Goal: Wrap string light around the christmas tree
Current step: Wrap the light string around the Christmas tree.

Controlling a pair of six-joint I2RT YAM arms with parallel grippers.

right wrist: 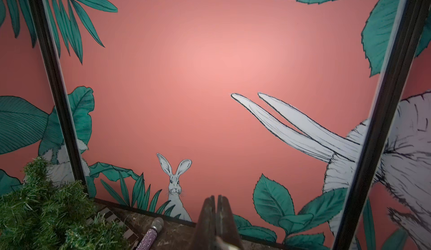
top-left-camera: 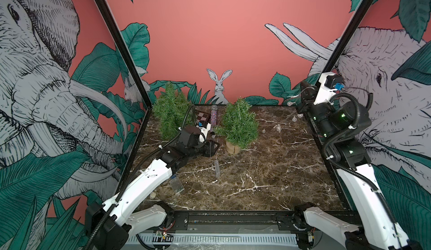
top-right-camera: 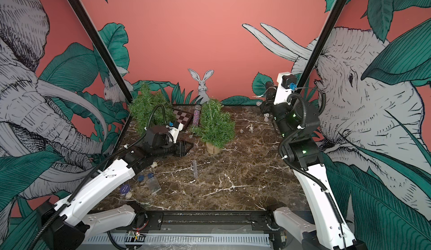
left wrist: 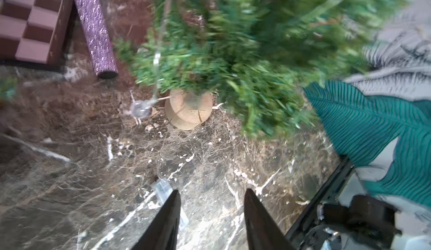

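Christmas tree (top-left-camera: 240,123) stands mid-table (top-left-camera: 268,174), with open marble to its right. A string light (left wrist: 140,107) bulb lies just beside its base. Left gripper (left wrist: 212,190) is low beside the tree, jaws parted and empty. Right gripper (right wrist: 215,197), raised at the back-right corner, pinches the string.

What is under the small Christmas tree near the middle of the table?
A round wooden base stands under the tree. A clear bulb of the string light is beside it. Branches cover the trunk.
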